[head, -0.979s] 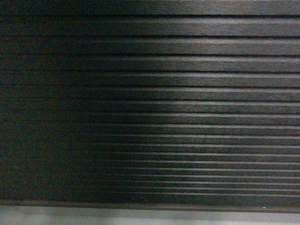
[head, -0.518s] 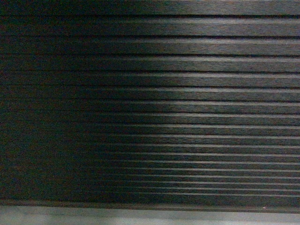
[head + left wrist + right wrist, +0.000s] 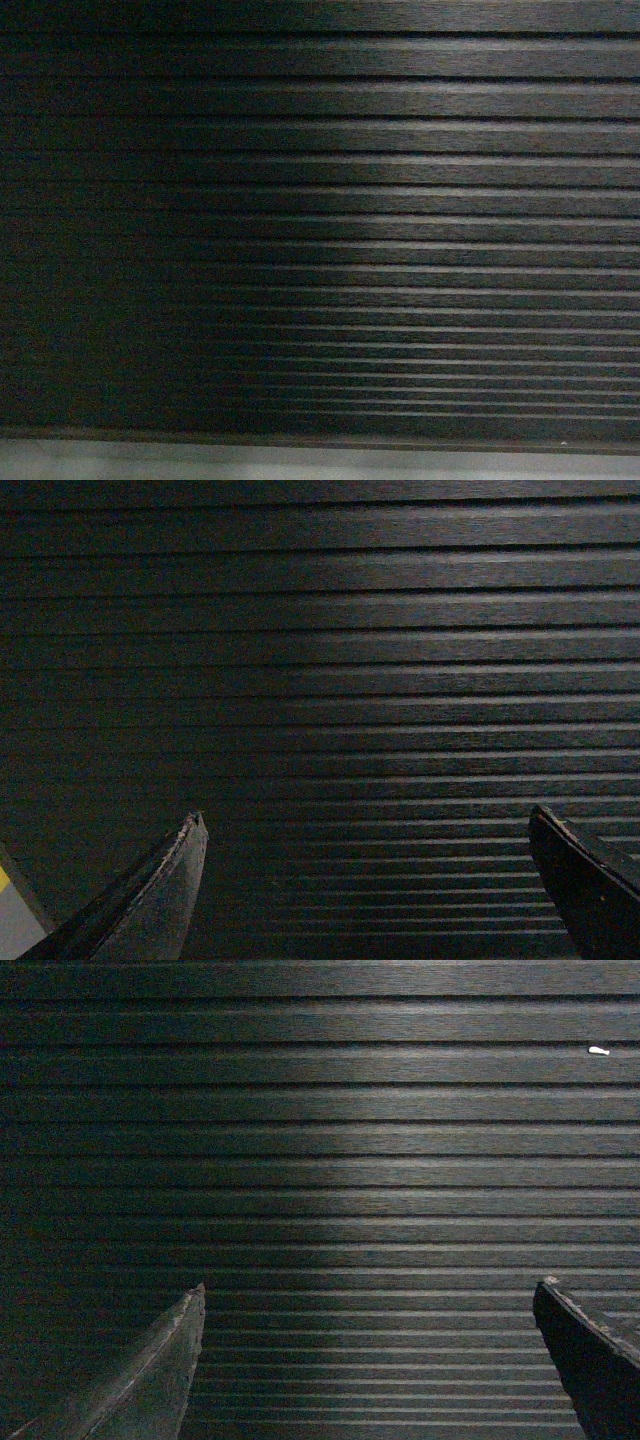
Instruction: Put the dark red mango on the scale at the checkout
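A: Mango first: where is the dark red mango?

B: Nowhere in any view, and neither is the scale. All three cameras are filled by the ribbed front of the checkout [image 3: 400, 200], dark slats running left to right, with a pale strip of floor [image 3: 300, 462] along the near bottom edge of the head view.

A: And the grippers?

B: The left gripper [image 3: 365, 825] has its fingers spread wide with nothing between them, both tips pointing at the slats. The right gripper [image 3: 370, 1295] is the same: spread and empty (a small white fleck [image 3: 598, 1051] sits on a slat far up on the right).

A: So the step in hand?

B: Finding the fruit, I judge. The robot faces the panel low and close, so the counter top is hidden. Best to raise the view or back the base away until the top shows, keeping both arms tucked clear of the slats, and only then commit an arm.
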You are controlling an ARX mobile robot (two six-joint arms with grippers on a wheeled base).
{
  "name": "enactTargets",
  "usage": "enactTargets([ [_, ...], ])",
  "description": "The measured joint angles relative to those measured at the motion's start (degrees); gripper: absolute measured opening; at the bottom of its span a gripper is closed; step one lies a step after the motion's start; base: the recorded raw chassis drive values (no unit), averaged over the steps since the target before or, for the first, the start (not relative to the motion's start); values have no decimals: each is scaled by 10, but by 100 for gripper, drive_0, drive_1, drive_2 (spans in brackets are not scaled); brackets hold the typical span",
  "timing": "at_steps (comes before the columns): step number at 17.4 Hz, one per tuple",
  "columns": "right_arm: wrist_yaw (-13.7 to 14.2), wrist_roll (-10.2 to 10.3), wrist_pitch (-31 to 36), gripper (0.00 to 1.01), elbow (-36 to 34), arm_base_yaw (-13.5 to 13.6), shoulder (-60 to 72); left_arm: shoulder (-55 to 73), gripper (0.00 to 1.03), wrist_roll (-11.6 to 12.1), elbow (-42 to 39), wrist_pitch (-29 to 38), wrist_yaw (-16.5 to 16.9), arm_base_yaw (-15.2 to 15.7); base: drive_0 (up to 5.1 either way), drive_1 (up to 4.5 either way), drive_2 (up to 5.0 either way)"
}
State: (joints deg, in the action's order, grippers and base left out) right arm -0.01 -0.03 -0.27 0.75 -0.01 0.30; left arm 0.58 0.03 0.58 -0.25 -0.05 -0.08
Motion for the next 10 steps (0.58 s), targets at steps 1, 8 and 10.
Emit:
enactTargets([
  [1, 0, 0, 0, 98, 0, 0, 0, 0, 98, 0, 0, 0, 0, 0, 0, 0, 0],
  [8, -1, 0, 0, 98, 0, 0, 0, 0, 98, 0, 0, 0, -1, 0, 0, 0, 0],
  [10, -1, -1, 1, 98, 0, 0, 0, 0, 98, 0, 0, 1, -1, 0, 0, 0, 0],
])
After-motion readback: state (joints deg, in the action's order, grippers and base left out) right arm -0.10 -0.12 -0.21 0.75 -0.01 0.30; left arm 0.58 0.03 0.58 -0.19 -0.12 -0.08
